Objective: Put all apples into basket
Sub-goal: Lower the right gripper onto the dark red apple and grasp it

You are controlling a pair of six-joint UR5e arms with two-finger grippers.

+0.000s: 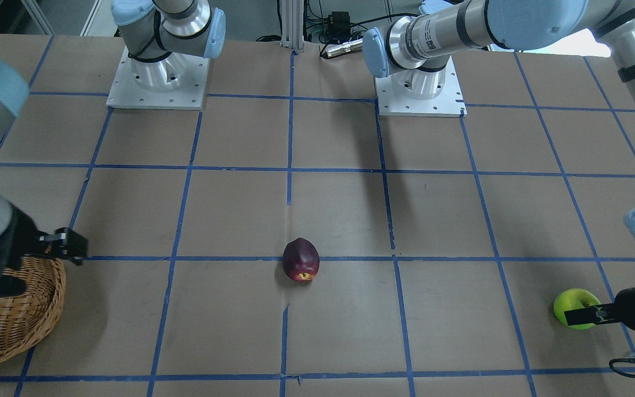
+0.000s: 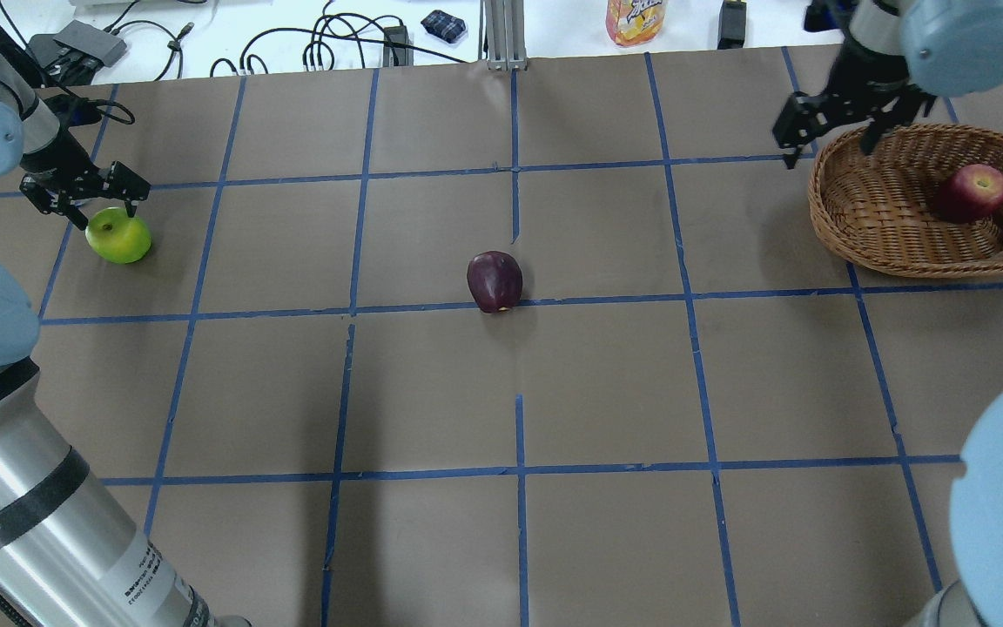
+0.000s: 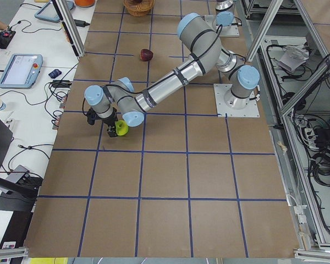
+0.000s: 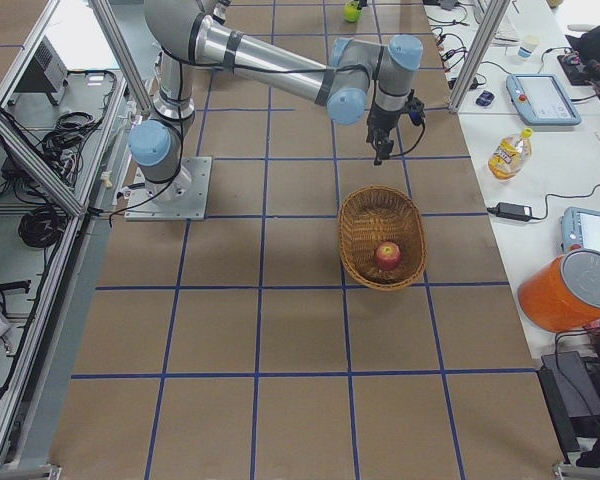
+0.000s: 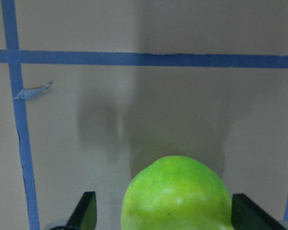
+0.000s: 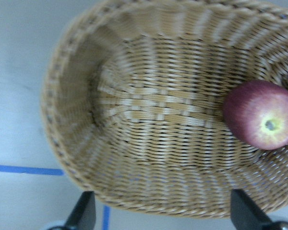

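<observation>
At worktop (image 2: pixel 606 392) centre: maroon apple (image 2: pixel 494 280) is set on a tape line, bare room all round | left edge: green apple (image 2: pixel 118 237) is straddled by left gripper (image 2: pixel 101 209), fingers apart | right: basket (image 2: pixel 867 218), long axis along the worktop, 1 red apple (image 2: pixel 976 190) held in its outer end, stem hollow up | right gripper (image 2: pixel 828 144) above its inner end, fingers apart

Left wrist camera hangs close over the green apple (image 5: pixel 176 194), looking down between two fingers (image 5: pixel 85 211). Overhead and front-facing views face each other, sharing the maroon apple (image 2: pixel 494 280).
</observation>
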